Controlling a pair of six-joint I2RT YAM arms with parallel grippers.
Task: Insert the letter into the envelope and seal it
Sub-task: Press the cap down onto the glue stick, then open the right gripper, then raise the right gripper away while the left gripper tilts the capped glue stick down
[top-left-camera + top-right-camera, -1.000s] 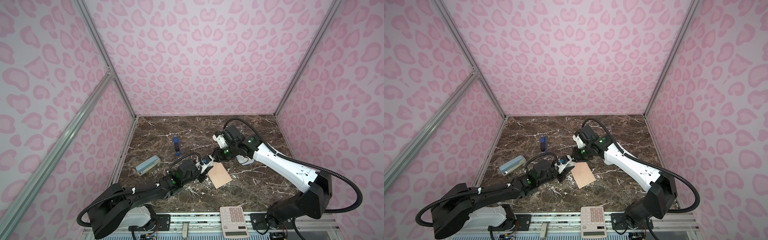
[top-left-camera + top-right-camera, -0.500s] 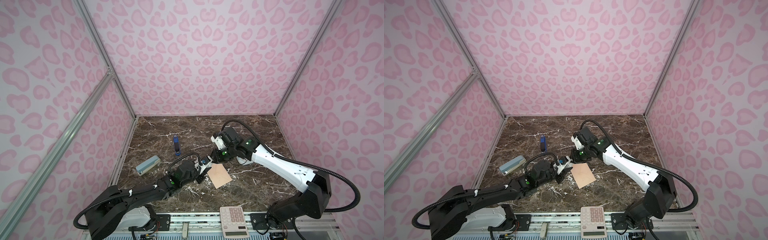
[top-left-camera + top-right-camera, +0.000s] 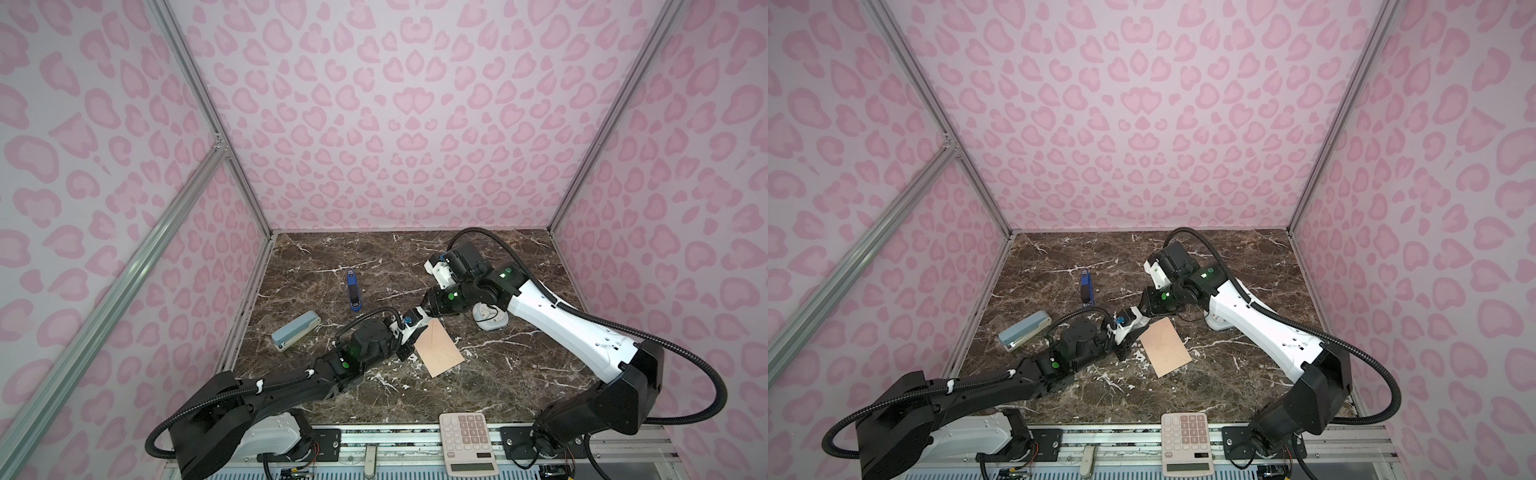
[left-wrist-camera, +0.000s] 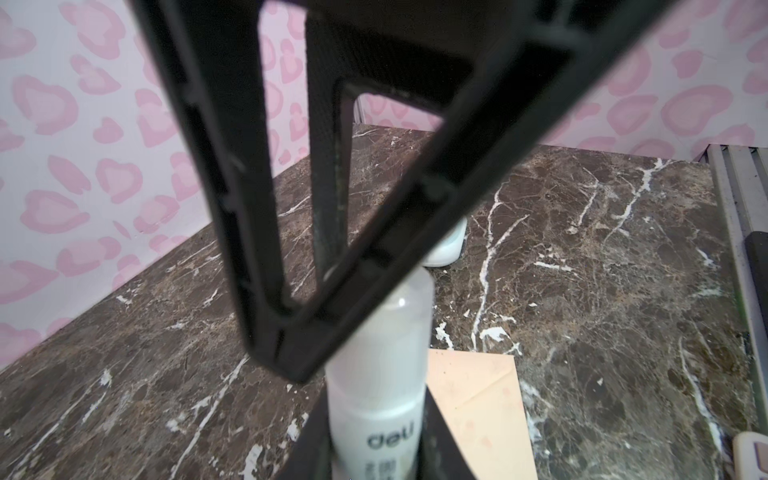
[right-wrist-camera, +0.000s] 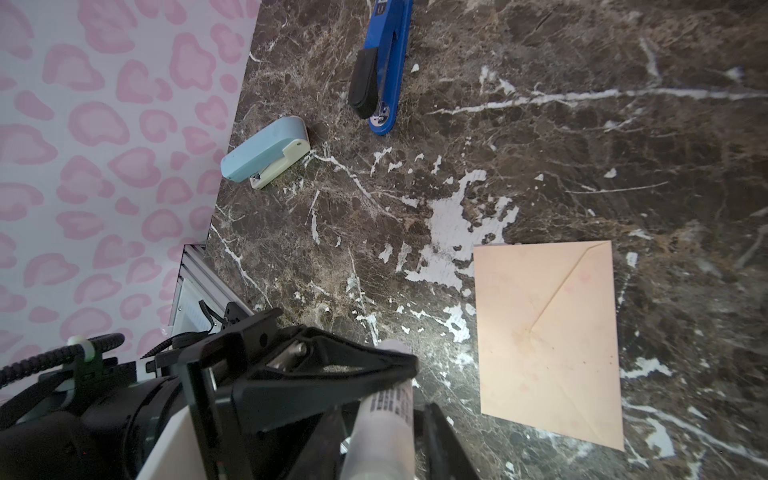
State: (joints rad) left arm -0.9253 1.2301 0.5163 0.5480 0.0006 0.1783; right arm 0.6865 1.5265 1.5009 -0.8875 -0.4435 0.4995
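1. Pink leopard-print walls (image 3: 395,104), dark marble worktop (image 3: 519,374).
2. The peach envelope (image 3: 438,347) lies flat near the middle, flap folded down, just beside both grippers.
3. The left gripper (image 3: 401,337) clamps a white glue bottle (image 4: 380,374).
4. The right gripper (image 3: 422,316) sits at the bottle's other end; it is partly open, but whether it is moving cannot be told.

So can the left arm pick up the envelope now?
Probably not yet. The left fingers are shut on the glue bottle. The envelope lies flat close by with nothing on top.
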